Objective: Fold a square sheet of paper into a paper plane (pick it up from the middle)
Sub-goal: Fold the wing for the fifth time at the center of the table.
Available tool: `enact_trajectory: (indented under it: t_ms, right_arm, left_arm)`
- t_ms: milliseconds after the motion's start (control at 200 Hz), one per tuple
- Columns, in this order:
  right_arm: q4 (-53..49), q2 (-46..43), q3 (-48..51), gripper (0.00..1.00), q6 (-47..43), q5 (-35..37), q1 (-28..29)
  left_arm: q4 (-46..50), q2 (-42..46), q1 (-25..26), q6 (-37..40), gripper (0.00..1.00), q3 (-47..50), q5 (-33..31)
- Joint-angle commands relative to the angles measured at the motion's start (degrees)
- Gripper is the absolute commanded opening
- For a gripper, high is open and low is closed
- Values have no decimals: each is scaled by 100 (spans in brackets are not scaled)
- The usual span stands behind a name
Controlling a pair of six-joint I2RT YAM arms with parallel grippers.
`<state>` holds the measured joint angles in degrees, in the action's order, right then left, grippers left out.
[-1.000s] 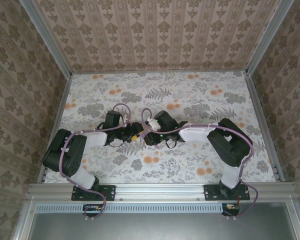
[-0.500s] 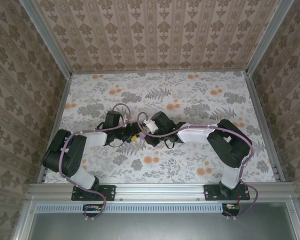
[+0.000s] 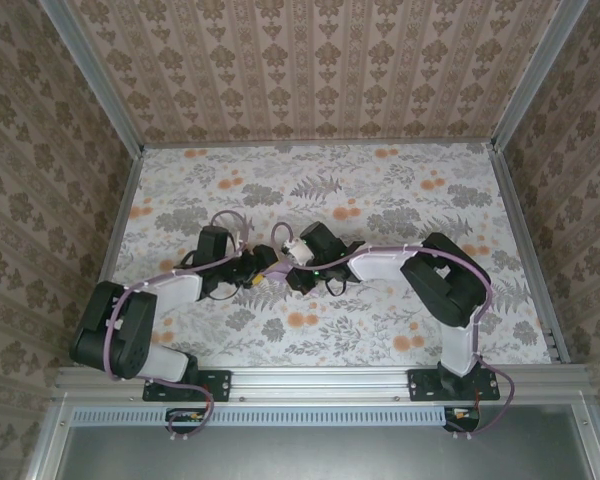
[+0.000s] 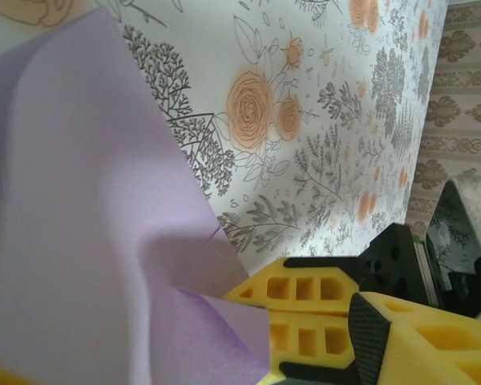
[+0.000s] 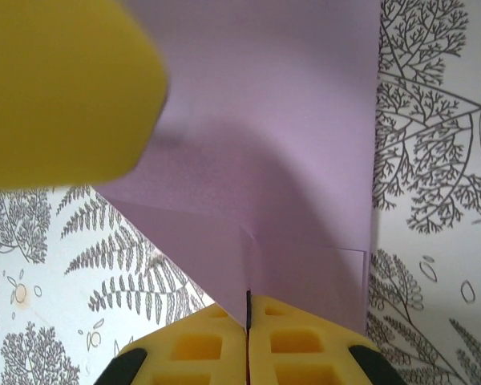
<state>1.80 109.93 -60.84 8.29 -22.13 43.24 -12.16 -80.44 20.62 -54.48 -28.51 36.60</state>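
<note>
Paper sheet (image 5: 289,120), pinched by right gripper (image 5: 247,311), left gripper (image 3: 252,272) alongside, floral table (image 5: 433,241)

Left arm (image 3: 172,288) and right arm (image 3: 382,263) in white shells between bulky black joints, lilac cables (image 3: 227,215) looped along both, black base plates (image 3: 192,385) bolted to a silver rail (image 3: 320,380), right gripper (image 5: 247,303) with yellow fingers (image 5: 196,353) moulded in square pockets, black edging

Far half of counter (image 3: 410,175) open for passage up to the walls (image 3: 310,60); centre blocked where left gripper (image 3: 255,275) and right gripper (image 5: 247,321) meet at the raised sheet of paper (image 5: 256,144), arms (image 3: 380,265) spanning the near half.
</note>
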Motion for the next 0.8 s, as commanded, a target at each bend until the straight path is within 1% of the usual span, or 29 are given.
enact_trajectory:
  t_ms: [0, 200, 265, 345, 465, 570, 645, 710, 795]
  right_arm:
    - [-111, 167, -198, 8, 241, -414, -78]
    - [-169, 232, -333, 8, 661, -733, -194]
    - [-231, 189, -365, 8, 853, -683, -194]
    - [-383, 57, -355, 7, 1130, -391, -194]
    - [-682, -315, -206, 7, 1352, 330, -202]
    - [-1177, -642, -182, 7, 1497, 912, -204]
    - [-1547, -832, -199, 7, 1612, 1211, -209]
    - [-1743, -924, -186, 7, 1691, 1285, -194]
    - [-1753, -969, -103, 10, 1702, 1279, -161]
  left_arm:
    - [121, 268, -14, -85, 70, 135, -208]
    - [328, 653, 3, -64, 74, 375, -405]
    - [344, 754, 3, -22, 75, 391, -408]
    - [401, 827, 3, 58, 76, 328, -399]
    - [436, 772, 3, 147, 75, 174, -400]
    - [383, 657, 3, 175, 75, 16, -362]
    - [215, 530, 12, 157, 72, -52, -271]
    - [6, 395, 28, 123, 68, -96, -177]
    - [-160, 183, 93, 105, 60, -178, -146]
